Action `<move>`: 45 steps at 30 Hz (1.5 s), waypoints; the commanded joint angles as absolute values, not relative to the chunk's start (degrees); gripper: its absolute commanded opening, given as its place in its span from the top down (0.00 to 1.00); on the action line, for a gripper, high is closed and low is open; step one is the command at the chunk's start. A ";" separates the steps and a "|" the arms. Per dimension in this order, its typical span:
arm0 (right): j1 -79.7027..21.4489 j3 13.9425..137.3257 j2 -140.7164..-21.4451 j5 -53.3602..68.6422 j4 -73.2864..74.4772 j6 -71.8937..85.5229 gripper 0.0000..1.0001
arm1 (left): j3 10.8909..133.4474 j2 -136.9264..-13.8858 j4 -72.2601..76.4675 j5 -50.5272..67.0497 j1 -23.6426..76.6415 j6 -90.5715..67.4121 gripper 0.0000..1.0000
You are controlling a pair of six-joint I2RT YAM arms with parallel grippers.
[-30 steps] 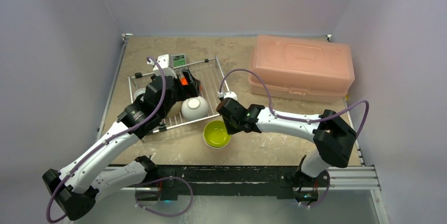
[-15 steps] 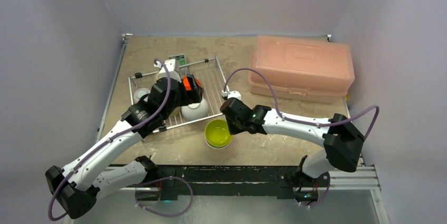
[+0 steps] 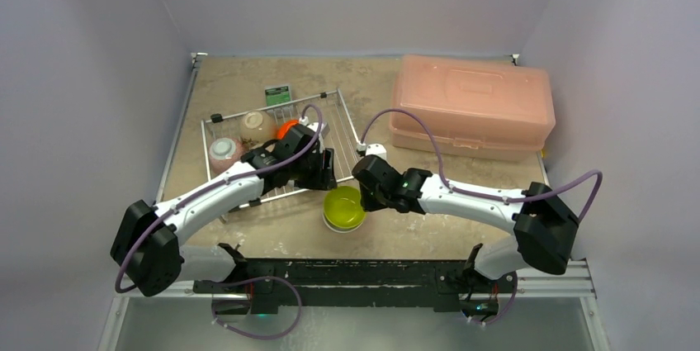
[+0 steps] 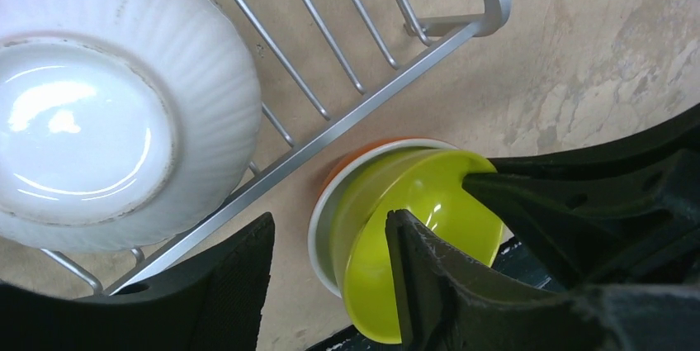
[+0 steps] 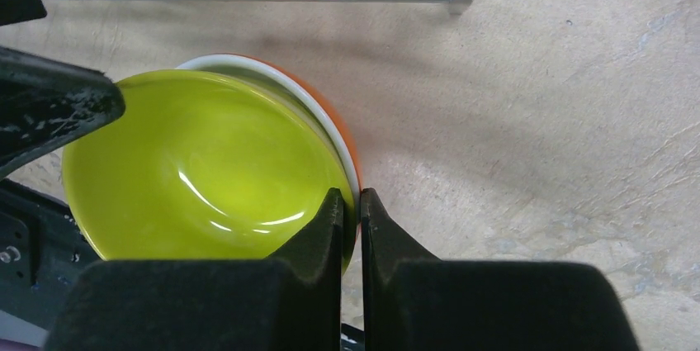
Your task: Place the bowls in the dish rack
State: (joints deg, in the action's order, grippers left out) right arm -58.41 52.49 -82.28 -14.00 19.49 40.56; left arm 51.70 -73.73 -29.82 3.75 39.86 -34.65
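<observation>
Left gripper (image 4: 326,277) has swung off the dish rack (image 4: 330,132), jaws apart. Right gripper (image 5: 351,211) pinches the lime-green bowl (image 3: 343,207), nested in an orange bowl (image 5: 348,146) outside it. You have seemingly four racked; two remain.

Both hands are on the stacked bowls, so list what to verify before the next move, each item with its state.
1. Right hand pinching the rim of the lime-green bowl: ok.
2. Pinch takes that bowl alone: cannot tell; the rim of the orange bowl runs into the same gap.
3. Left hand open over the stack's other rim: ok.
4. Hands clear of each other: ok, though close.
5. Room in the dish rack: ok, bare wires beside the upturned white bowl.
6. Stack loaded: not ok, it stands on the table.
</observation>
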 commanded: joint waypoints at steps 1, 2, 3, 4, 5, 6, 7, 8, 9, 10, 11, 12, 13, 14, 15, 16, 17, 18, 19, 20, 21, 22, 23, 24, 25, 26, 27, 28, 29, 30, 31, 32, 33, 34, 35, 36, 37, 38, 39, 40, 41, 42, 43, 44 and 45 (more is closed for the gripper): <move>-57.55 51.39 -79.82 -14.65 16.77 43.04 1.00 | 53.39 -73.82 -29.07 6.66 40.23 -32.40 0.49; -57.37 51.26 -79.66 -14.55 16.60 43.17 1.00 | 53.27 -74.20 -29.01 6.80 40.26 -32.28 0.50; -57.20 51.04 -79.49 -14.51 16.42 43.22 1.00 | 53.20 -74.64 -28.96 6.96 40.36 -32.14 0.51; -57.03 50.97 -79.27 -14.48 16.25 43.26 1.00 | 53.09 -75.12 -28.86 7.22 40.54 -32.09 0.52; -56.79 50.86 -79.09 -14.38 16.05 43.20 1.00 | 53.02 -75.45 -28.82 7.33 40.71 -32.08 0.54; -56.51 50.85 -78.95 -14.33 16.03 43.14 1.00 | 53.00 -75.95 -28.71 7.38 40.91 -32.16 0.55; -56.18 50.88 -78.82 -14.21 16.02 42.95 1.00 | 53.04 -76.32 -28.59 7.43 41.16 -32.12 0.56; -55.60 50.76 -78.69 -13.89 15.85 42.79 1.00 | 53.04 -76.63 -28.43 7.47 41.36 -32.09 0.58; -55.29 50.63 -78.48 -13.51 15.64 42.66 1.00 | 53.20 -77.05 -28.32 7.47 41.53 -32.08 0.59; -54.99 50.41 -78.18 -12.98 15.30 42.49 1.00 | 53.32 -77.46 -28.23 7.58 41.62 -31.96 0.60; -54.66 50.27 -77.87 -12.54 14.95 42.38 1.00 | 53.44 -77.96 -28.12 7.75 41.78 -31.87 0.61; -54.37 50.08 -77.61 -12.11 14.72 42.39 1.00 | 53.61 -78.44 -28.19 7.89 41.89 -31.76 0.63; -54.14 49.91 -77.42 -11.79 14.49 42.32 1.00 | 53.91 -79.01 -28.23 7.97 42.05 -31.61 0.66; -53.88 49.78 -77.20 -11.45 14.30 42.38 1.00 | 54.14 -79.52 -28.30 7.94 42.23 -31.49 0.69; -53.64 49.65 -77.14 -11.16 14.17 42.31 1.00 | 54.39 -79.92 -28.37 7.80 42.36 -31.47 0.74; -53.43 49.51 -77.09 -10.76 14.02 42.30 1.00 | 54.78 -80.29 -28.58 7.44 42.51 -31.47 0.82; -53.25 49.34 -77.08 -10.35 13.79 42.28 1.00 | 55.14 -80.45 -28.81 6.85 42.70 -31.51 0.87; -53.14 49.27 -77.08 -9.95 13.53 42.18 1.00 | 55.47 -80.43 -28.83 6.33 42.81 -31.47 0.92; -53.05 49.21 -77.08 -9.65 13.41 42.13 1.00 | 55.93 -80.31 -28.75 5.94 42.87 -31.47 0.98; -53.02 49.08 -77.06 -9.52 13.30 42.15 1.00 | 56.36 -80.25 -28.77 5.31 42.89 -31.42 1.00; -52.86 49.06 -76.97 -9.43 13.28 42.11 1.00 | 56.80 -80.09 -28.74 5.17 42.84 -31.34 1.00; -52.84 49.00 -76.79 -9.41 13.23 42.10 0.92 | 57.17 -80.13 -28.78 4.89 42.86 -31.15 1.00; -52.77 48.88 -76.44 -9.39 13.01 42.10 0.80 | 57.67 -80.15 -28.94 4.77 42.85 -30.87 1.00; -52.73 48.61 -75.89 -9.38 12.74 42.19 0.65 | 58.06 -80.16 -29.07 4.85 42.81 -30.59 1.00; -52.60 48.33 -75.13 -9.36 12.44 42.21 0.55 | 58.50 -80.16 -29.28 5.06 42.85 -30.17 1.00; -52.47 47.95 -74.31 -9.13 11.97 42.01 0.49 | 58.99 -80.16 -29.60 5.20 42.82 -29.89 1.00; -52.27 47.75 -73.54 -9.00 11.66 41.87 0.44 | 59.50 -80.01 -29.91 5.32 42.88 -29.74 1.00; -51.98 47.66 -72.97 -8.97 11.69 41.72 0.39 | 60.06 -79.87 -30.08 5.58 42.87 -29.59 1.00; -51.64 47.56 -72.38 -8.73 11.59 41.67 0.36 | 60.44 -79.69 -30.20 5.90 42.83 -29.43 1.00; -51.15 47.29 -71.85 -8.21 11.36 41.52 0.35 | 60.87 -79.45 -30.12 6.28 42.87 -29.34 1.00; -50.48 46.92 -71.20 -7.40 10.78 41.50 0.34 | 61.19 -79.23 -30.00 6.65 42.88 -29.23 1.00; -49.96 46.43 -70.44 -6.59 10.14 41.51 0.33 | 61.50 -79.00 -29.90 6.94 42.83 -29.12 1.00; -49.45 45.84 -69.60 -5.95 9.39 41.65 0.31 | 61.85 -78.86 -29.76 7.21 42.84 -29.05 1.00; -49.05 45.37 -68.45 -5.36 8.52 41.80 0.29 | 62.06 -78.62 -29.53 7.45 42.88 -29.08 1.00; -48.86 44.83 -67.46 -4.64 7.61 42.06 0.26 | 62.18 -78.39 -29.27 7.73 42.87 -29.09 1.00; -48.60 44.17 -66.44 -3.94 5.98 42.33 0.23 | 62.35 -78.28 -28.86 7.92 42.87 -29.09 1.00; -48.41 43.47 -65.24 -3.29 4.72 42.70 0.21 | 62.53 -78.17 -28.43 8.18 42.85 -29.09 1.00; -48.08 42.62 -64.01 -2.75 3.29 43.31 0.17 | 62.78 -78.22 -28.09 8.44 42.88 -29.16 1.00; -47.73 41.79 -62.75 -2.06 1.73 43.85 0.14 | 63.06 -78.27 -27.74 8.75 42.81 -29.18 1.00; -47.42 40.96 -61.45 -1.61 0.48 44.53 0.12 | 63.38 -78.30 -27.36 9.12 42.78 -29.22 1.00; -47.15 40.22 -60.15 -1.40 -1.02 45.55 0.10 | 63.64 -78.39 -26.96 9.59 42.76 -29.19 1.00; -46.76 39.38 -58.93 -0.97 -2.59 46.64 0.07 | 63.99 -78.40 -26.44 10.19 42.77 -29.18 1.00; -46.37 38.18 -57.77 -0.45 -4.34 47.60 0.05 | 64.26 -78.40 -25.93 10.90 42.59 -28.99 1.00; -46.02 37.42 -56.81 -0.33 -6.01 48.72 0.04 | 64.62 -78.40 -25.60 11.60 42.34 -28.63 1.00; -45.86 36.91 -55.92 -0.41 -7.15 49.95 0.02 | 65.18 -78.40 -25.71 12.10 41.81 -28.17 1.00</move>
State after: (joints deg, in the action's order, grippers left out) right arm -46.94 39.07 -59.40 -2.15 1.72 45.19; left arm 61.30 -80.27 -30.04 8.32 42.76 -30.13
